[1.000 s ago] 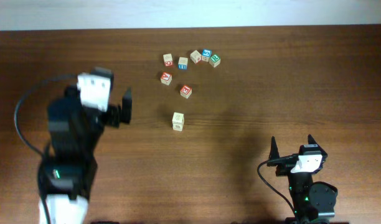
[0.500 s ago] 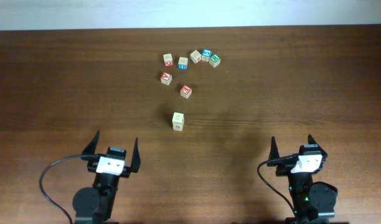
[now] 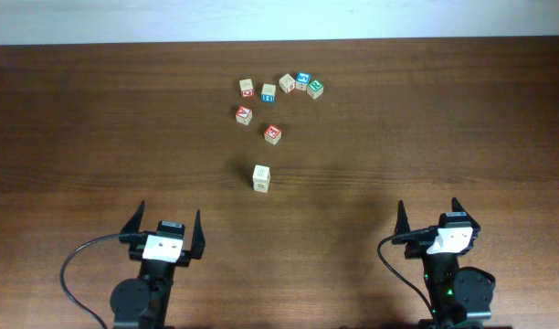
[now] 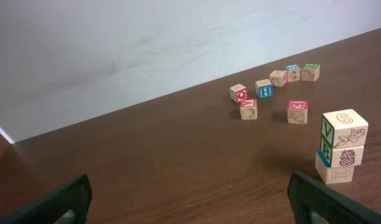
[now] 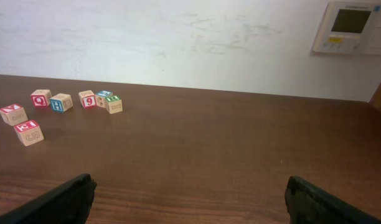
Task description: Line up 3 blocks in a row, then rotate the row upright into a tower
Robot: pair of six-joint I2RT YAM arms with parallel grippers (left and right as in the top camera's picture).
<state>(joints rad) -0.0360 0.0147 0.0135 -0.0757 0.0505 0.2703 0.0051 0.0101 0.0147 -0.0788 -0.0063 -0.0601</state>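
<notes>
Seen from the left wrist, blocks (image 4: pixel 340 149) stack three high (overhead shows one).

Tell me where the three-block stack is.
The three-block stack stands alone near the table's middle in the overhead view, just robot-side of the red-lettered cube; the left wrist view shows it at far right.

Stack, left wrist view, near right:
- top block (image 4: pixel 344 127): "6" on upper face, green "V" on left side
- bottom block (image 4: pixel 335 169): "2"

Far group:
- Q block (image 4: pixel 239 94), red letter
- H block (image 4: pixel 264 89), blue letter
- 9 block (image 5: pixel 87 99), red numeral
</notes>
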